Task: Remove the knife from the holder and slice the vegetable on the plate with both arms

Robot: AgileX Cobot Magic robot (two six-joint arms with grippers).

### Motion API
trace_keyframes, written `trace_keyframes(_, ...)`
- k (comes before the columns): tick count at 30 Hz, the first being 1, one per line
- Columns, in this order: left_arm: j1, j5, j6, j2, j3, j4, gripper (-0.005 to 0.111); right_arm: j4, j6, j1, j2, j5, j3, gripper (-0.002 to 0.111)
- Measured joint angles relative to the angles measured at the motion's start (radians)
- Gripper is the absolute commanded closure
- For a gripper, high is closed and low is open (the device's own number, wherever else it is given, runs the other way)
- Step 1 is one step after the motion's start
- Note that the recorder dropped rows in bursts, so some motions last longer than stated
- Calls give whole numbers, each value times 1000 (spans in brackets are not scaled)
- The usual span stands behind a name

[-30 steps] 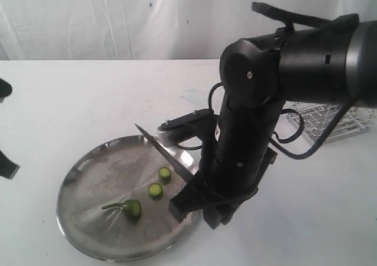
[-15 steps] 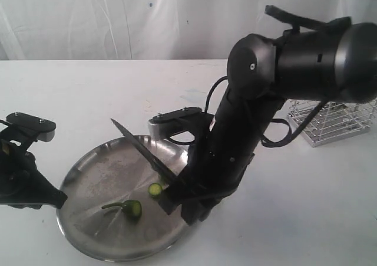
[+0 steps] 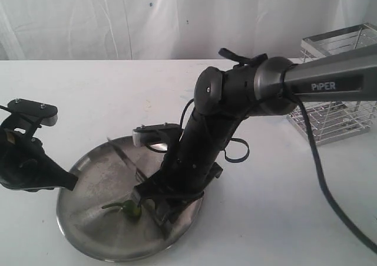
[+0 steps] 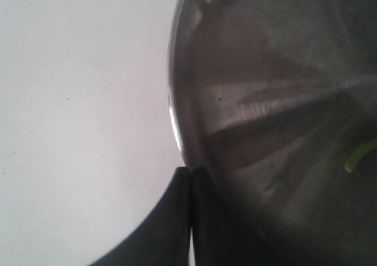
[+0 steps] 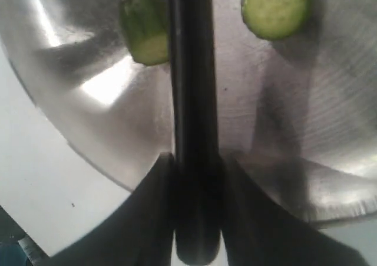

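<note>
**Right arm bears down on the plate, knife in grip.** Bent sharply down from its grey "PiPER" tube, the right arm (image 3: 235, 101) is shown reaching low over the plate (image 3: 82, 230), a large round steel dish set on the white table (image 3: 294, 219). The right gripper (image 5: 194, 160) is clamped on the black handle of the knife (image 5: 191, 71). The knife is held above the plate's near half, its slim dark blade aimed toward the plate's far-left rim. In the exterior view the blade is blurred, and whether its edge meets the steel cannot be told. The left gripper (image 4: 189, 180) is held low at the plate's left rim, its two fingers pressed together with nothing between them, their tips just beside the rim.

On the plate, the vegetable (image 3: 131, 207) is seen near the middle, toward the near side. It is a short dark-green pepper stub with a pale cut face and a thin curved stem (image 4: 358, 155) pointed toward the plate's left rim. In the right wrist view it lies just beside the knife handle. A cut round (image 5: 275, 6), pale green with darker skin, lies flat on the steel on the handle's other side. The plate is shiny, marked with dull radial scuffs.

Well beyond the plate's right side, the holder (image 3: 336, 95), a chrome wire-mesh basket with a flat metal rim, is stood on the table.
</note>
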Motion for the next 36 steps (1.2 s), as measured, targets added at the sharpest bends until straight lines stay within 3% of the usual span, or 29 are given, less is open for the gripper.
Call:
trace_keyframes(10, 0, 11, 0, 0, 0, -16, 107, -58, 0, 0, -37, -10, -2, 82)
trace_keyframes(16, 0, -19, 0, -88, 0, -53, 107, -331, 87, 0, -251, 73, -2, 108)
trace_keyframes(22, 2, 39, 18, -237, 0, -2, 107, -664, 305, -17, -514, -32, 44, 108)
trace_keyframes(27, 2, 134, 26, -312, 0, 27, 107, -829, 417, -124, -736, -127, 136, 108)
trace_keyframes(32, 2, 161, 26, -404, 6, 31, 107, -995, 517, -325, -910, -159, 262, 108)
trace_keyframes(36, 2, 156, 26, -467, 57, 31, 107, -1053, 721, -466, -1046, -237, 381, 108)
